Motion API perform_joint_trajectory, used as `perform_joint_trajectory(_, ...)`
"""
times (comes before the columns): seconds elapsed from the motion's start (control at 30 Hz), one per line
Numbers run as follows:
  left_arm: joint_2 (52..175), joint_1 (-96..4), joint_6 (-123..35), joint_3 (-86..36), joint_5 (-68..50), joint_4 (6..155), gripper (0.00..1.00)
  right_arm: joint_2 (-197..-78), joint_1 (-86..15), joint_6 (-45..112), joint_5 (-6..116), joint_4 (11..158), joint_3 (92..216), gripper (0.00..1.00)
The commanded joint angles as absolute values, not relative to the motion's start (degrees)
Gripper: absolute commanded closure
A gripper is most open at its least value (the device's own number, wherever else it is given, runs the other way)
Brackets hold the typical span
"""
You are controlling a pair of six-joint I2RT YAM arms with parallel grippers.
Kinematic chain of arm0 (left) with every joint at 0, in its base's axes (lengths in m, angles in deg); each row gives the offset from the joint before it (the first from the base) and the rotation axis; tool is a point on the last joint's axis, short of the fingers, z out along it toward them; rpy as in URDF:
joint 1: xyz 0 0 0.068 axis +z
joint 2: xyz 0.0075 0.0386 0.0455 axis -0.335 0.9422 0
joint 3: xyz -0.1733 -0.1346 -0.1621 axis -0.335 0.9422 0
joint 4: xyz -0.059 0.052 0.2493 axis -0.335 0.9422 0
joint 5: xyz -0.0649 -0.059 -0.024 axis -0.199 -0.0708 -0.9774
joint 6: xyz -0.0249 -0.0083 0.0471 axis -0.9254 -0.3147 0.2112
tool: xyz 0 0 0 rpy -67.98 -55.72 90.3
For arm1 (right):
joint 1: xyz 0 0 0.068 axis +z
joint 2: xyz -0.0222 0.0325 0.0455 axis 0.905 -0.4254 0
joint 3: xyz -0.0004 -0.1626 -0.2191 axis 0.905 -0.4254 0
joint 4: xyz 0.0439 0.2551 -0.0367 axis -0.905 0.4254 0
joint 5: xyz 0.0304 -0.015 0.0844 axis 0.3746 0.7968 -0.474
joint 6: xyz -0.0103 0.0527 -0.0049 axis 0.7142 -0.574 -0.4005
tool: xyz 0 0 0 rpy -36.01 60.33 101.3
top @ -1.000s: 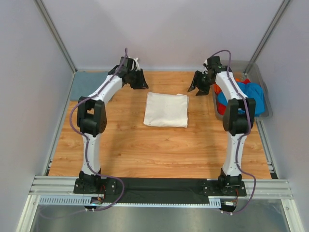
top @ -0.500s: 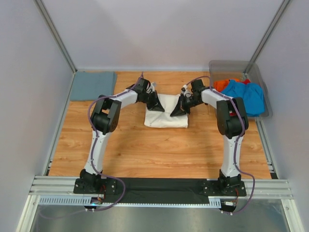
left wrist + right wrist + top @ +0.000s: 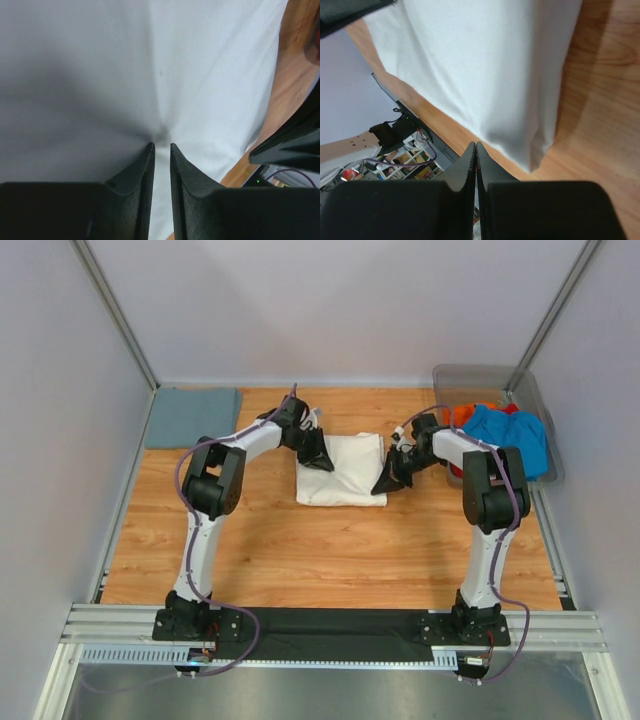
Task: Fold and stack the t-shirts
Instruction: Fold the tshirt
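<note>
Both jaws closed against cream t-shirt (image 3: 342,468)

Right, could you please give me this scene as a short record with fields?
centre: folded cream-white t-shirt on the wooden table
far left: folded grey-blue shirt
far right: clear bin holding a blue shirt and an orange-red shirt
left jaws: pressing on the cream-white t-shirt
right jaws: shut at its near right corner; grip on cloth unclear
</note>
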State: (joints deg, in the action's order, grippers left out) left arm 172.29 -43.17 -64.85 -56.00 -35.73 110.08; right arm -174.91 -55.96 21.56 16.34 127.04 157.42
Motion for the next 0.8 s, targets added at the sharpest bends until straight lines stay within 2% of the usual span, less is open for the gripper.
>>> perform_joint_trajectory(0.0, 163.14, -42.95, -63.14, -51.29, -33.99, 111.79, 0.72, -169.56, -54.98, 23.11, 18.57, 130.24, 161.79, 1.00)
perform_joint_trajectory(0.07, 158.57, -42.95, -64.02, -47.96, -35.49, 110.11, 0.65, -170.34, -53.31, 21.27, 16.20, 129.28, 163.56, 1.00)
perform_joint_trajectory(0.13, 156.11, -42.95, -65.86, -45.84, -36.80, 108.00, 0.65, -171.75, -51.56, 19.77, 14.52, 127.27, 164.88, 1.00)
perform_joint_trajectory(0.17, 155.74, -42.95, -66.48, -43.74, -37.51, 107.12, 0.67, -173.41, -51.38, 18.37, 14.08, 126.39, 164.88, 1.00)
perform_joint_trajectory(0.3, 156.09, -42.95, -70.17, -36.18, -41.55, 99.15, 0.84, -177.27, -51.11, 15.46, 12.67, 120.93, 163.13, 1.00)
perform_joint_trajectory(0.4, 156.44, -42.60, -69.92, -29.94, -41.38, 97.45, 0.90, -179.13, -51.72, 16.68, 13.98, 121.02, 161.55, 1.00)
perform_joint_trajectory(0.67, 149.69, -39.44, -61.67, -16.40, -36.11, 101.74, 0.91, -174.84, -55.77, 20.64, 18.03, 123.82, 152.67, 1.00)
perform_joint_trajectory(0.77, 142.31, -39.44, -58.58, -15.77, -36.81, 104.82, 0.83, -170.37, -55.24, 20.64, 17.86, 125.58, 152.49, 1.00)
